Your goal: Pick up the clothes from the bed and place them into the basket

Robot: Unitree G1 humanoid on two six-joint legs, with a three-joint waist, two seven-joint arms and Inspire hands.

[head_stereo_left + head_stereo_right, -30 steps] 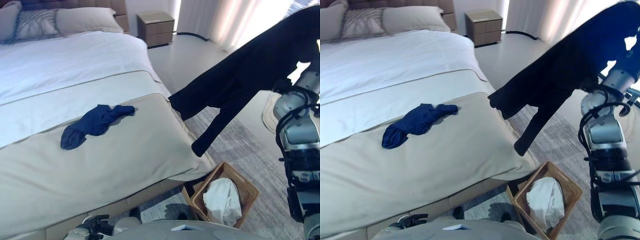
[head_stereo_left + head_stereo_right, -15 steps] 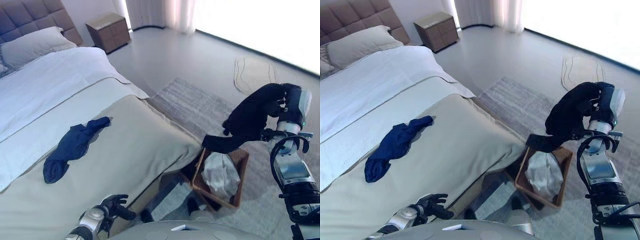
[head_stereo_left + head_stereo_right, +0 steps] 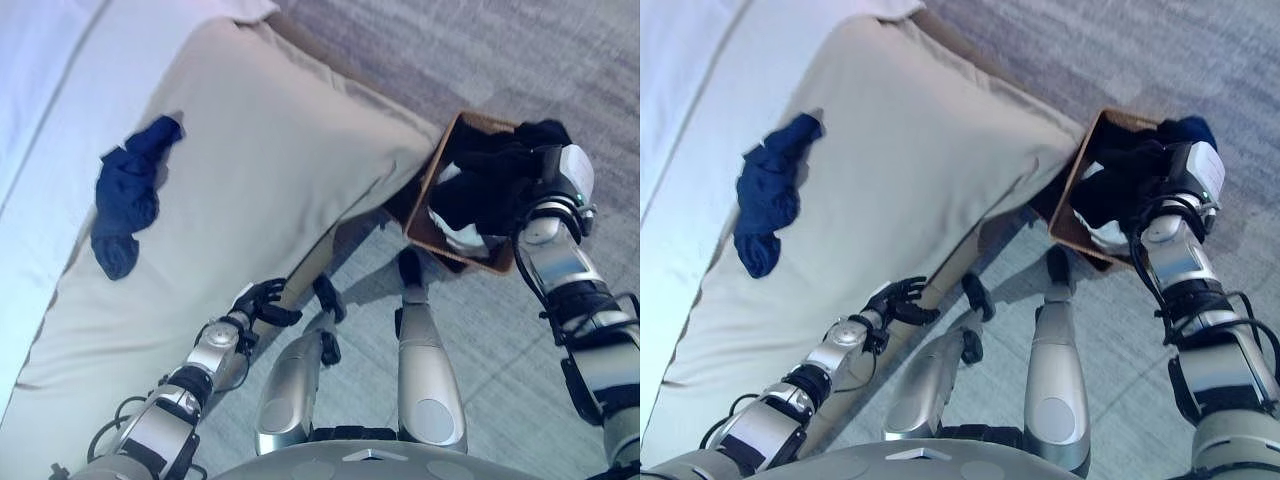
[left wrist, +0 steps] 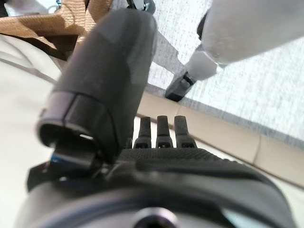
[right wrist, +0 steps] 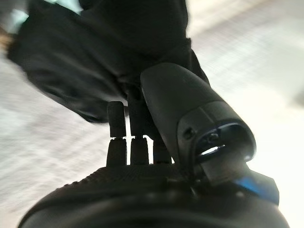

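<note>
A dark blue garment (image 3: 125, 195) lies crumpled on the beige bed cover (image 3: 260, 150). A brown basket (image 3: 430, 185) stands on the floor by the bed's corner, with a white cloth (image 3: 462, 236) in it. My right hand (image 5: 142, 190) is shut on a black garment (image 3: 490, 180), which is bunched over the basket's opening and partly inside it. The garment also shows in the right wrist view (image 5: 95, 52), wrapped round my fingers. My left hand (image 3: 262, 300) hangs low by the bed's edge, open and empty.
The bed's side and base (image 3: 330, 250) run close to the basket. A grey rug (image 3: 560, 60) covers the floor beyond and to the right of the basket.
The camera has tilted down. My right hand has brought the black garment down from high in the air onto the basket. My left hand has shifted a little by the bed's edge.
</note>
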